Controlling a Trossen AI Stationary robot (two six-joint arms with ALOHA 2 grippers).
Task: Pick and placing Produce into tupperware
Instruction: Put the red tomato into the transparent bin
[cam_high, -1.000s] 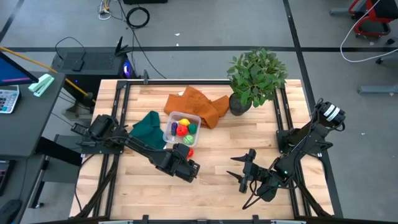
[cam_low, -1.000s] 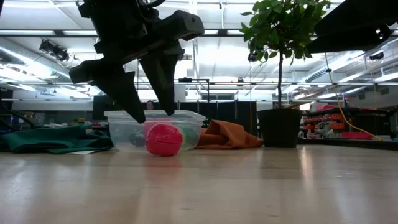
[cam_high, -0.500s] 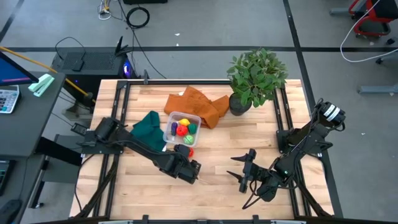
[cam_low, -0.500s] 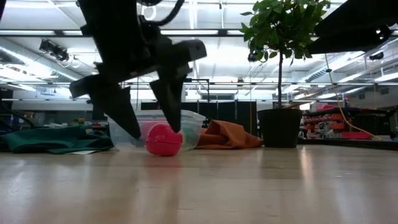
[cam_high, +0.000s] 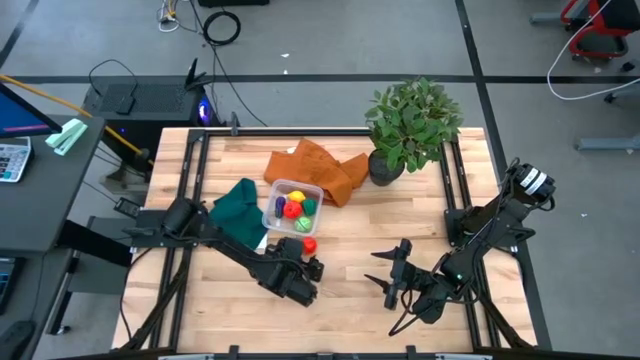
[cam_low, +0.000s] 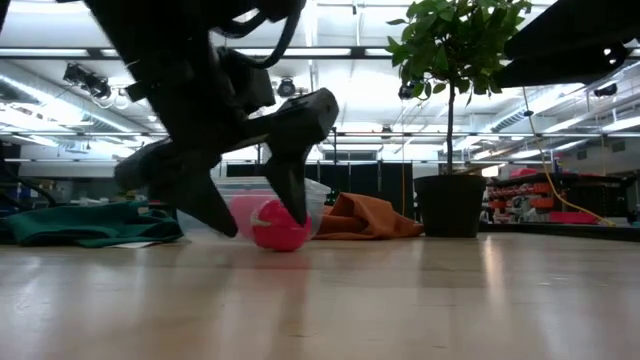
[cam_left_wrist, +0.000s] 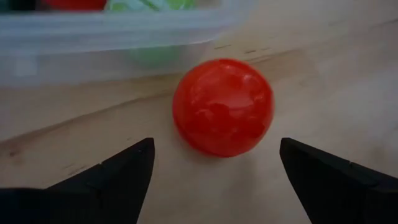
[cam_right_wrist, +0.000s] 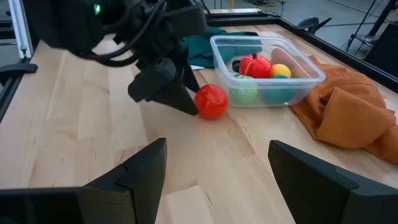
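In the low view the left gripper (cam_low: 245, 200) hides most of the tupperware (cam_low: 318, 200) and part of the red ball (cam_low: 275, 225). In the left wrist view the tupperware (cam_left_wrist: 124, 37) is blurred and cut off, its contents unclear.

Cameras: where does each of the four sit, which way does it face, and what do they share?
High view: overhead, straight down; both arms, left gripper by the red ball, right gripper waiting apart.
Low view: table height, looking across; left gripper straddles the ball.
Left wrist view: on the left arm; own open fingers frame the ball.
Right wrist view: on the right arm, past its own fingers, toward the tupperware.
Shared: all show the ball beside the tupperware.
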